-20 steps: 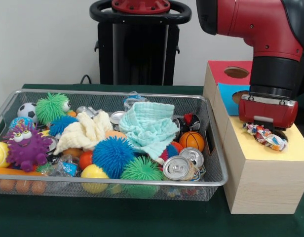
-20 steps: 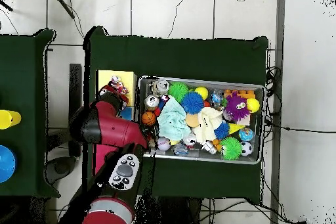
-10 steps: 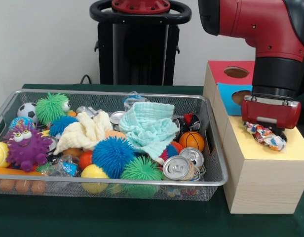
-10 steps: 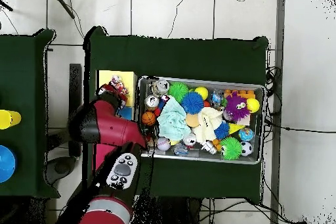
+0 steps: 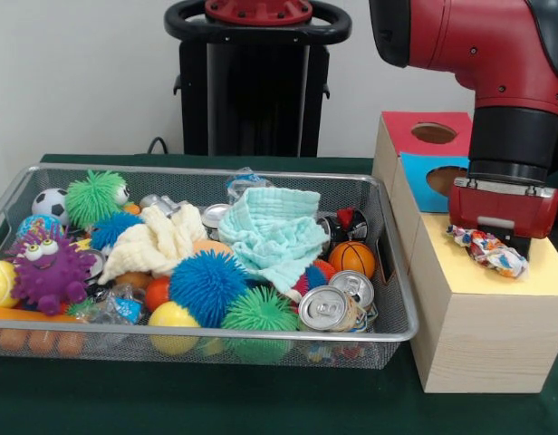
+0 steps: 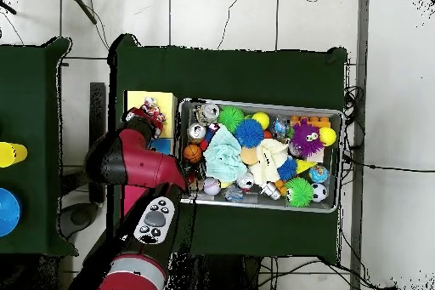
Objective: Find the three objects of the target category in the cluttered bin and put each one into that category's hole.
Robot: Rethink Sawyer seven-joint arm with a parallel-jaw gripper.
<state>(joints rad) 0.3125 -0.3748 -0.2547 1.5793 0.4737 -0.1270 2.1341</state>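
Observation:
My gripper hangs from the red arm over the yellow-topped wooden box, right of the bin. It is open over a knotted fabric bundle, white with red, blue and yellow patches, resting on the yellow top. The box's round hole is hidden behind the gripper and bundle. In the overhead view the bundle and gripper sit over the yellow top, left of the bin. No other such bundle shows clearly among the clutter.
The bin holds spiky balls, a mint cloth, a pale yellow cloth, cans and small balls. Behind the yellow box stand the blue-topped box and the red-topped box, each with a hole.
The gripper has shifted a little to the right in the front view and has opened, with the bundle now on the yellow top. The bin's contents have not moved.

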